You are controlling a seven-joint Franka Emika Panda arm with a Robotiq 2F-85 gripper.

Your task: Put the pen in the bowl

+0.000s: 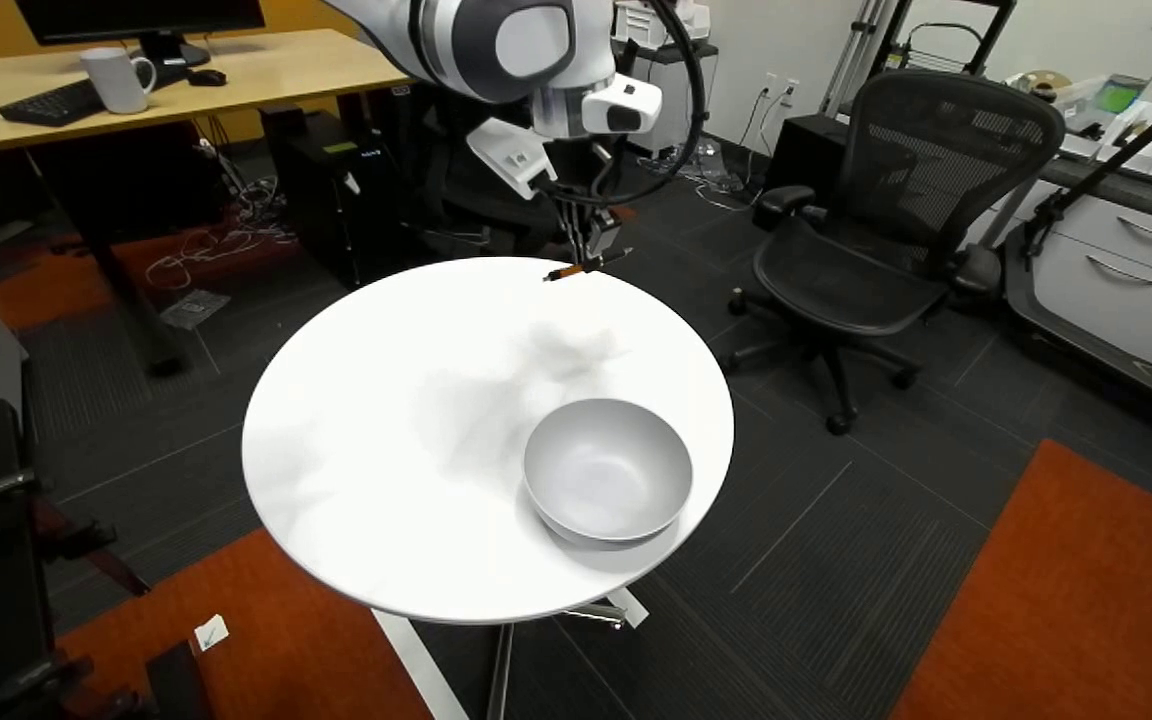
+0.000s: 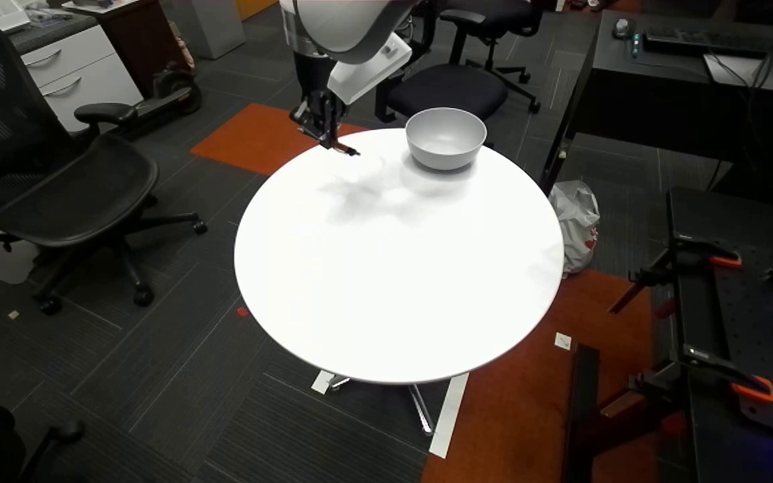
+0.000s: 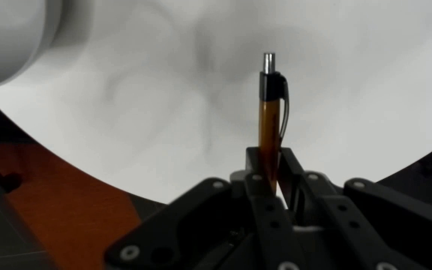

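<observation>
Black two-fingered gripper [image 3: 270, 161]: is pinching a slim, amber-orange click pen [image 3: 269, 120] with a black collar and silver button, one fingertip pressing on each side of the barrel.
Pen: is pointing its button end to twelve o'clock in the wrist view, its clip running along the three o'clock side. In an exterior view the pen [image 1: 568, 270] is hanging by the one o'clock rim of a round, white table [image 1: 366, 480], its button end aiming at eight o'clock; in an exterior view the pen [image 2: 345, 148] is showing near eleven o'clock.
White-and-grey robot arm [image 1: 516, 45]: is entering at twelve o'clock in both exterior views, the gripper hanging beneath it.
Smooth, round, silver-grey bowl [image 1: 608, 470]: is standing upright on the table, about four o'clock in an exterior view; the bowl [image 2: 445, 137] is standing at about one o'clock in an exterior view. The wrist view is cutting it off in the ten o'clock corner. The pen is being held outside it, apart from its rim.
Black mesh-backed office chair [image 1: 946, 170]: is standing apart from the table, toward two o'clock.
Pale wooden desk [image 1: 286, 65]: is standing toward eleven o'clock, bearing a white mug [image 1: 118, 82].
</observation>
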